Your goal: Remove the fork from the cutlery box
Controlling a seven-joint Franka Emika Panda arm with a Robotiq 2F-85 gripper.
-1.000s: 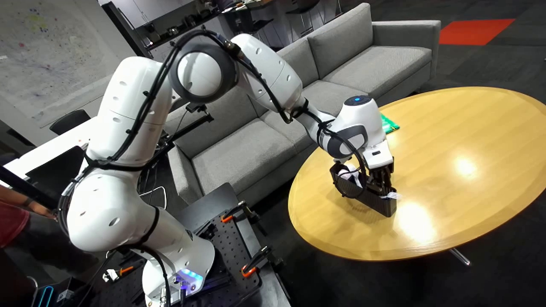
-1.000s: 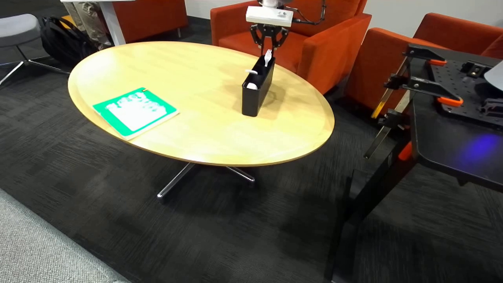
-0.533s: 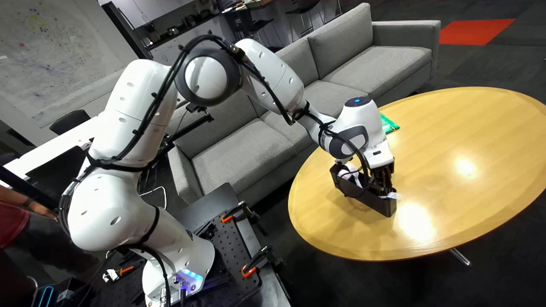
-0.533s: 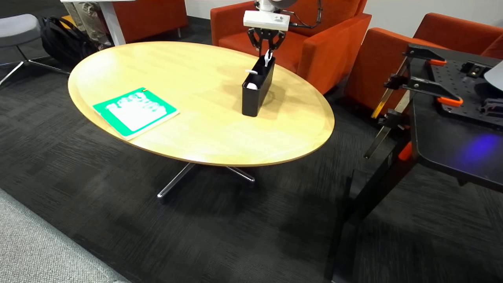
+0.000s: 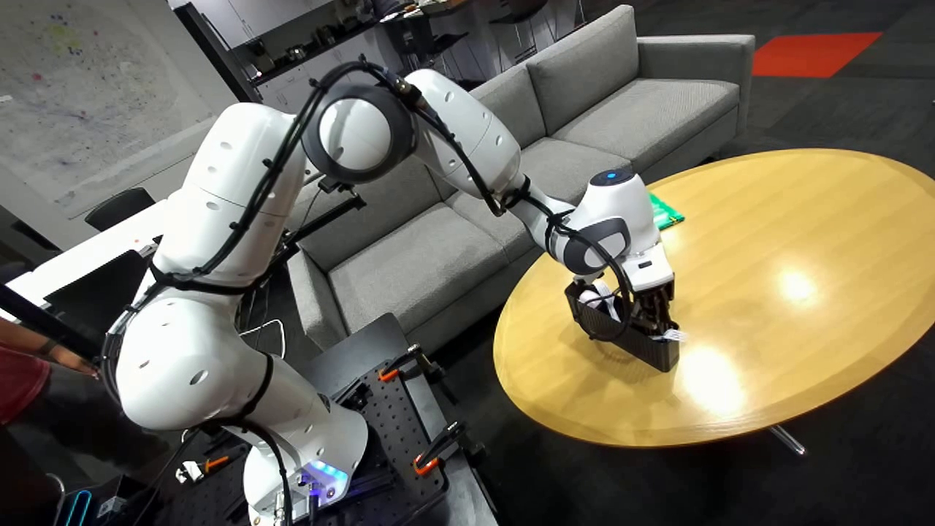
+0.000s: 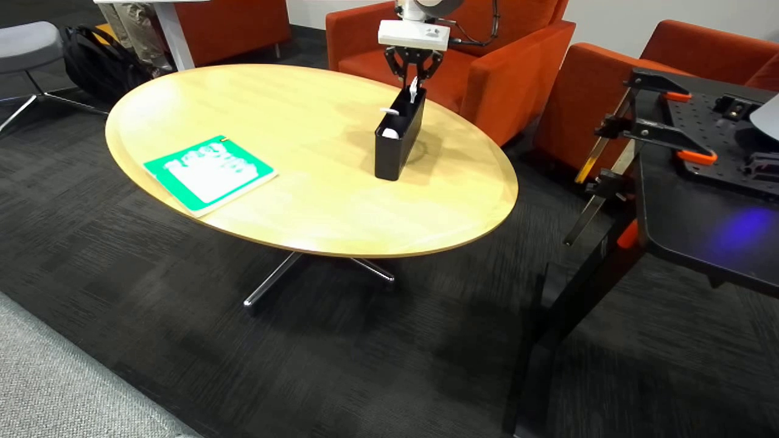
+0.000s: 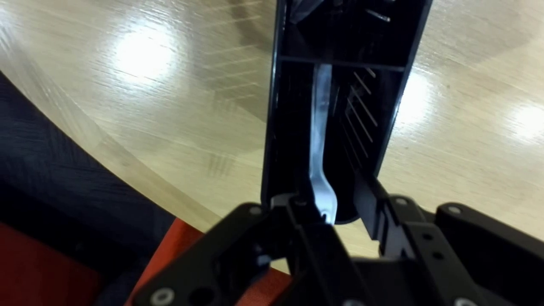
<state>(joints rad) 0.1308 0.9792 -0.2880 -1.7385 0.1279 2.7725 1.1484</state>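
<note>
The hand (image 7: 329, 196) is hanging with two fingers (image 7: 369, 207) apart, one smooth white fork (image 7: 318, 140) leaning loose between them. Beneath, one oblong black cutlery box (image 6: 388, 157) on one oval wooden table (image 6: 292, 134) is holding the fork and, farther off, two more white pieces (image 6: 390, 133).

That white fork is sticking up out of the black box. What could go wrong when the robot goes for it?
The fingers stand open, but in the wrist view the fork looks nearer one of them, so closing might push it sideways. They also appear very close to the narrow black box; a bump could tip it or drag it along the table.
</note>
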